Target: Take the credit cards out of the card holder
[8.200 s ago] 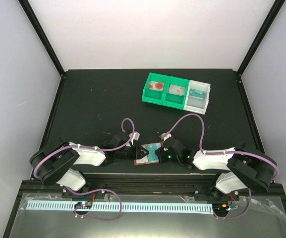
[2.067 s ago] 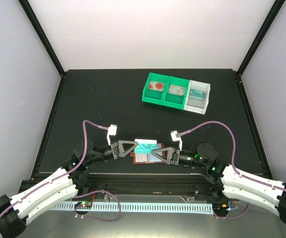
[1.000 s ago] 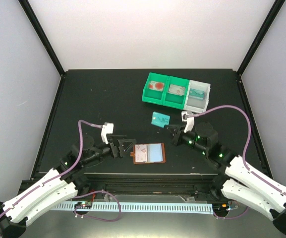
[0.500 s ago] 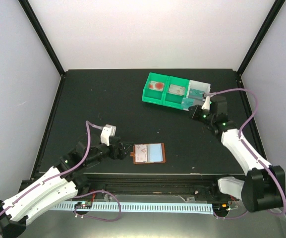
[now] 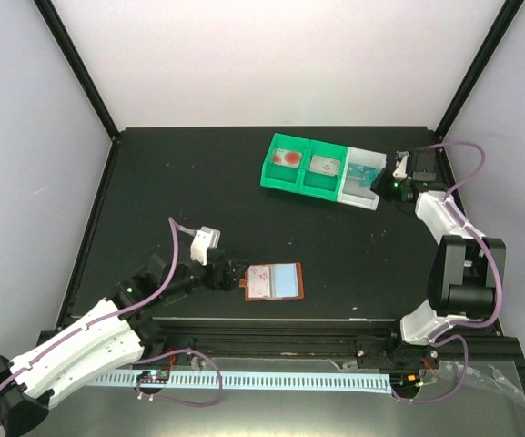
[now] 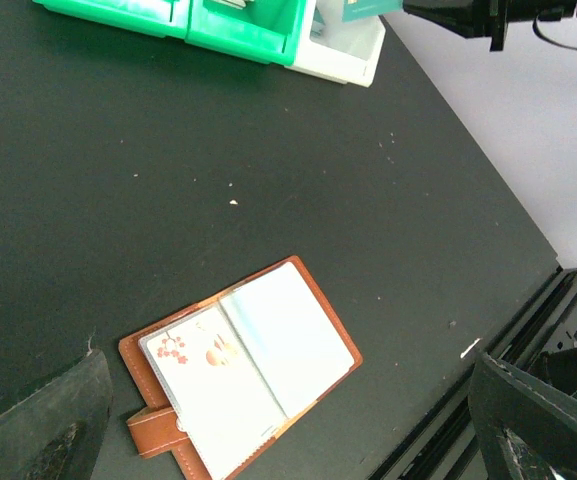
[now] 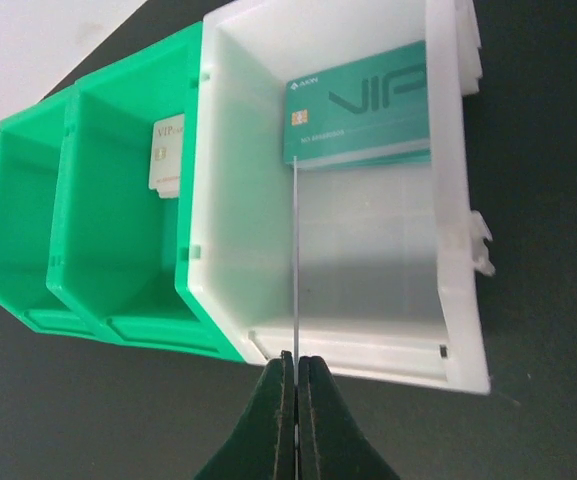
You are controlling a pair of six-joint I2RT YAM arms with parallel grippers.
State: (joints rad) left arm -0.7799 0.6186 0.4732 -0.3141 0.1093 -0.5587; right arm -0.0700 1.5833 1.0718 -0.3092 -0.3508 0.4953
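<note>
The card holder (image 5: 274,281) lies spread open near the table's front edge, brown tab to the left. Its pockets show a pinkish-white credit card (image 6: 208,385) and a pale blue one (image 6: 293,335). My left gripper (image 5: 230,273) hovers just left of the holder, open, its fingers wide apart. My right gripper (image 7: 295,362) is shut on a thin credit card (image 7: 294,260), seen edge-on, held over the white bin (image 7: 458,250). A teal VIP card (image 7: 363,105) lies inside that bin.
Two green bins (image 5: 303,167) stand joined to the white bin's (image 5: 360,198) left at the back right; one holds a white card (image 7: 168,152). The metal rail (image 6: 528,330) runs along the table's front edge, close to the holder.
The right arm swung from mid-table to the back right, carrying its card over the white bin. The left gripper rose away from the holder, opening wide.
</note>
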